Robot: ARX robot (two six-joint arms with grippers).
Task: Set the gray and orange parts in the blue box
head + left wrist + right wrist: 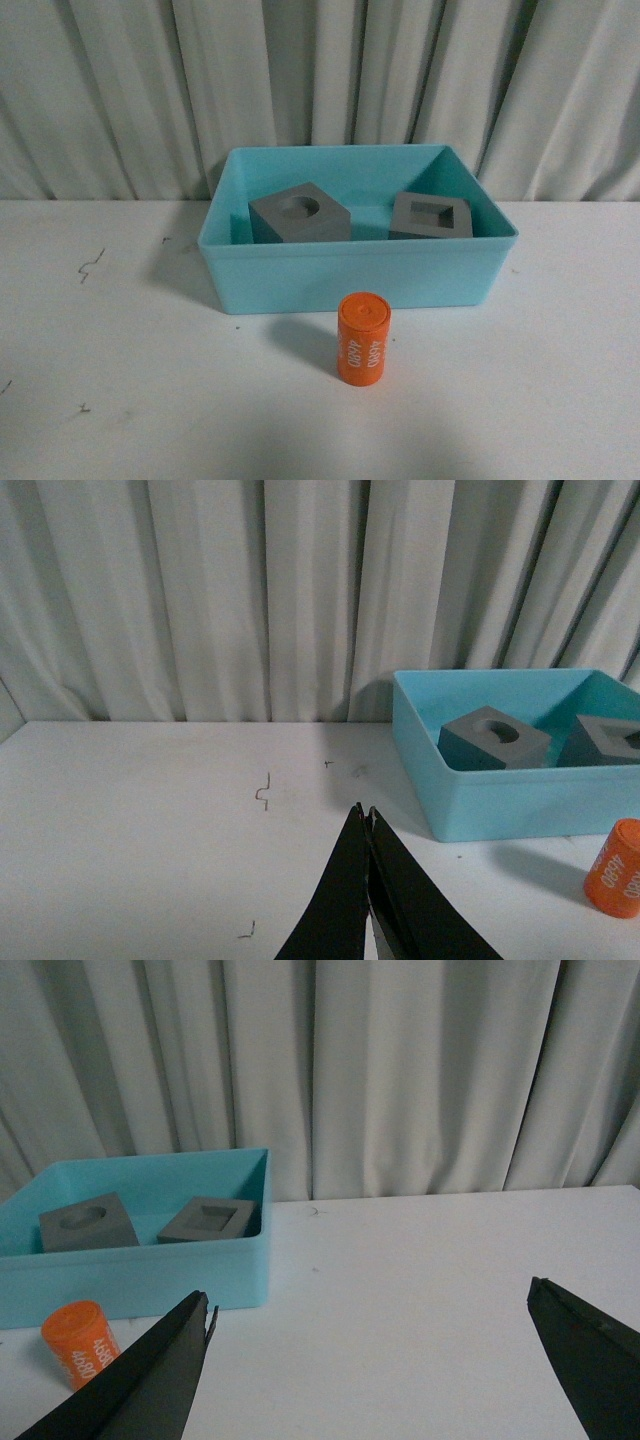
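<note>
The blue box (pixel 350 275) stands at the middle back of the white table. Inside it lie two gray cubes: one with a round recess (pixel 300 214) on the left, one with a square recess (pixel 431 216) on the right. The orange cylinder (pixel 362 338) with white "4680" lettering stands upright on the table just in front of the box. Neither arm shows in the front view. My left gripper (pixel 365 813) is shut and empty, above the table left of the box (pixel 520 805). My right gripper (pixel 370 1295) is open and empty, right of the box (pixel 140 1280) and cylinder (pixel 80 1343).
A pleated grey curtain (pixel 320 90) hangs behind the table. Small dark marks (pixel 92 264) dot the tabletop at the left. White table surface (pixel 150 400) lies to both sides of the box and in front of the cylinder.
</note>
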